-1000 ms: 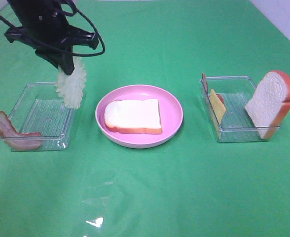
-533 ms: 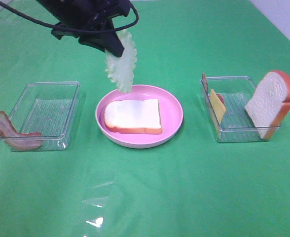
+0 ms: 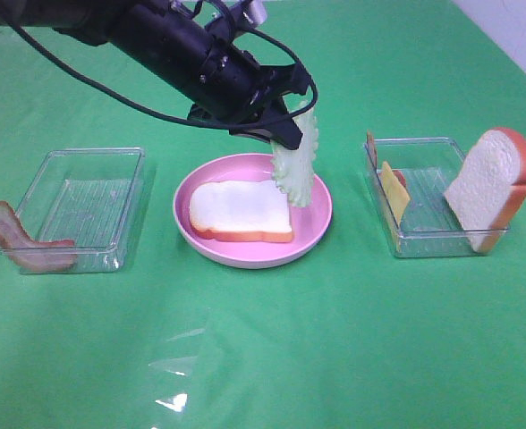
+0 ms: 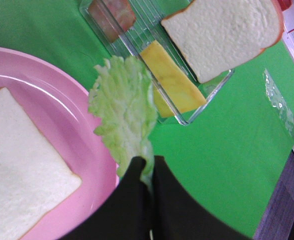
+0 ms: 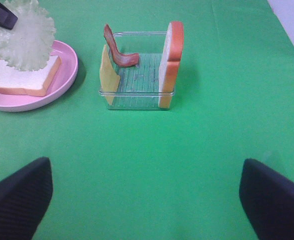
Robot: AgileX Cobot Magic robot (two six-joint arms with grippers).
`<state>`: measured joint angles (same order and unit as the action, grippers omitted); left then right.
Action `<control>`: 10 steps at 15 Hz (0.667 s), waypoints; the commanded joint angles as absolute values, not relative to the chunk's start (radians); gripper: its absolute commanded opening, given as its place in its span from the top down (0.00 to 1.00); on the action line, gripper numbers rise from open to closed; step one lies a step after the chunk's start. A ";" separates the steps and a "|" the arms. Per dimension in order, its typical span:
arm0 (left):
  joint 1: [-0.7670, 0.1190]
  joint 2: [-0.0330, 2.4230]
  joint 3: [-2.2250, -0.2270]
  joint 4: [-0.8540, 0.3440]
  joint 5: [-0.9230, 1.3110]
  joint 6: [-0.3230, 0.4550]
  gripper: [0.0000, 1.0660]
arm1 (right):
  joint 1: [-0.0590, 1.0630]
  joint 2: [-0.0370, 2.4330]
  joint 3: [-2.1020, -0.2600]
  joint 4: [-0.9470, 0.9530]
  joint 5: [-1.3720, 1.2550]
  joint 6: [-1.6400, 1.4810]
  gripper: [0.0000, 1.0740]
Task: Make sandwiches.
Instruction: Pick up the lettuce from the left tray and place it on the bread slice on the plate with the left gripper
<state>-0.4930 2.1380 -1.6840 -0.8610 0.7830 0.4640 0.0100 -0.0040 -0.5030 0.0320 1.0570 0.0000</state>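
Observation:
My left gripper [image 3: 285,136] is shut on the stem of a pale green lettuce leaf [image 3: 297,172], which hangs over the right part of the pink plate [image 3: 319,214]. A single white bread slice [image 3: 242,207] lies flat on that plate, just left of the leaf. The left wrist view shows the fingertips [image 4: 146,167] pinching the lettuce [image 4: 122,107] above the plate's rim [image 4: 72,115]. My right gripper [image 5: 147,205] stands open and empty near the table's front. No stacked sandwiches are in view.
The right clear tray [image 3: 428,241] holds an upright bread slice [image 3: 488,183], yellow cheese [image 3: 393,192] and a bacon strip [image 5: 118,52]. On the left stands an empty clear tray [image 3: 84,206] with a bacon strip [image 3: 26,246] draped over its outer edge.
The left arm has carried the lettuce rightward, from above the left tray to over the plate's right side. The right gripper has stayed put.

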 commanded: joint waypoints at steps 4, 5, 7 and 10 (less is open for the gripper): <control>-0.509 2.207 -1.683 -0.896 0.734 0.539 1.00 | 0.009 -0.026 -0.500 0.035 1.052 0.000 0.09; -0.508 2.218 -1.683 -0.880 0.730 0.551 1.00 | 0.009 -0.026 -0.500 0.035 1.052 0.000 0.09; -0.508 2.230 -1.683 -0.809 0.713 0.554 1.00 | 0.009 -0.026 -0.500 0.035 1.052 0.000 0.09; -0.508 2.235 -1.683 -0.700 0.666 0.546 1.00 | 0.009 -0.026 -0.500 0.035 1.052 0.000 0.09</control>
